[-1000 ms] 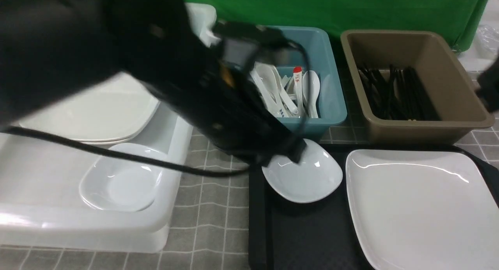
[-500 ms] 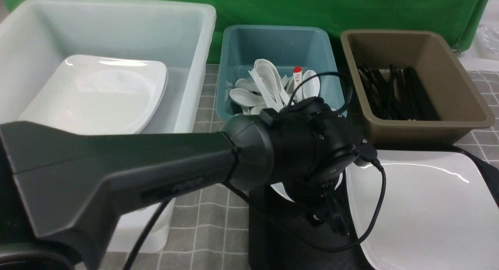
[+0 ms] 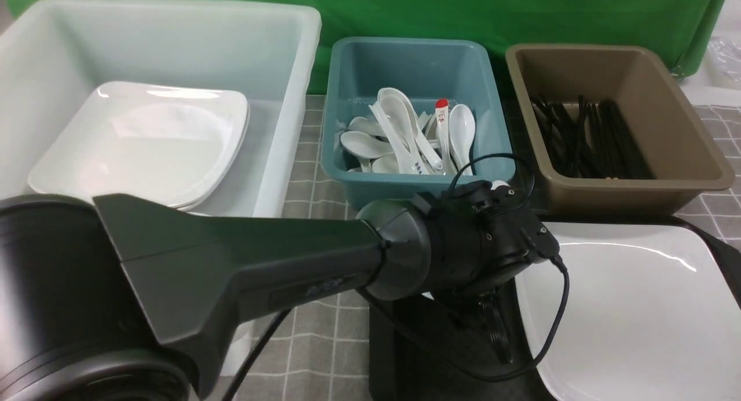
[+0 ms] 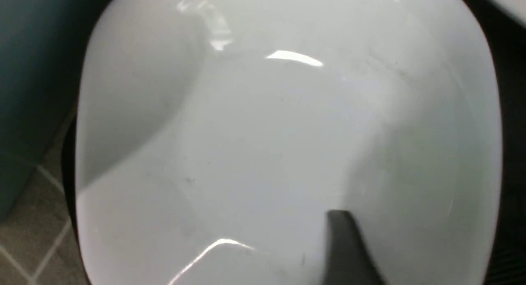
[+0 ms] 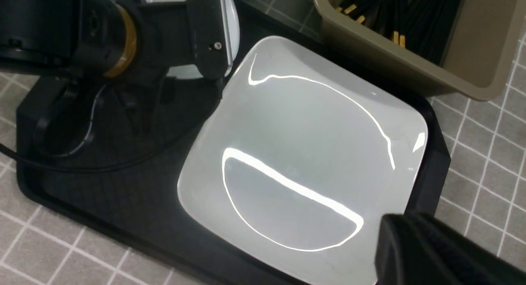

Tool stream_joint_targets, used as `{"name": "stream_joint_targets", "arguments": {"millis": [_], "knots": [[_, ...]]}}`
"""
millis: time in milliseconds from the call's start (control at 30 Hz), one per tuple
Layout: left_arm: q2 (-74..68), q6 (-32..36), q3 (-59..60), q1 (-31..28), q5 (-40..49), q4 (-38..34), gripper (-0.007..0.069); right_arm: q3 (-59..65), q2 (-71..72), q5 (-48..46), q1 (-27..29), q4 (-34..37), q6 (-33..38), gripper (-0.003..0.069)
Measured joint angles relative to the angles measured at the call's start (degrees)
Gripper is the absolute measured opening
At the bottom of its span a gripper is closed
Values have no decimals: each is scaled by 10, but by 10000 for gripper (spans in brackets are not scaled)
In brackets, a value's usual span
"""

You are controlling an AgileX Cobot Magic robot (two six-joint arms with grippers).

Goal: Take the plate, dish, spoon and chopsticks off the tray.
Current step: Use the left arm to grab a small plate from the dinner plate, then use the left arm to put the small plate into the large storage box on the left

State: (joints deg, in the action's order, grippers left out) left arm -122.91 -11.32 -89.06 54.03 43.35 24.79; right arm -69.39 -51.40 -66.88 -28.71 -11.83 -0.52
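Dish (image 4: 263, 124) at tray (image 3: 380, 343) far-left corner, just beside plate (image 3: 631, 308) | dir. under left end effector (image 3: 495, 331), one finger (image 4: 345, 244) inside its bowl | grip: can't tell if closed | right end effector (image 5: 415, 252) clenched, empty, well apart → left arm nearer

The light is bright and even and comes from above: long curved streaks of white glare lie on the plate (image 5: 304, 153) in the right wrist view, smaller ones on the dish (image 4: 263, 145) in the left wrist view. The dish, very near the lens, looks soft and unsharp. The tray (image 5: 82, 194) shows dark, with little detail.
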Motion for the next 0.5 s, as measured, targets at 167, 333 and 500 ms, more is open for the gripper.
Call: {"name": "stream_joint_targets", "arguments": {"millis": [167,333,500], "knots": [[43,10,-27,3,39,-25,45,0,0,0,0,0,1,38],[127,24,-67,-1,116,-61,27,0,0,48,0,21,1,38],[218,25,-89,-28,143,-51,27,0,-8,122,0,118,26,38]]}}
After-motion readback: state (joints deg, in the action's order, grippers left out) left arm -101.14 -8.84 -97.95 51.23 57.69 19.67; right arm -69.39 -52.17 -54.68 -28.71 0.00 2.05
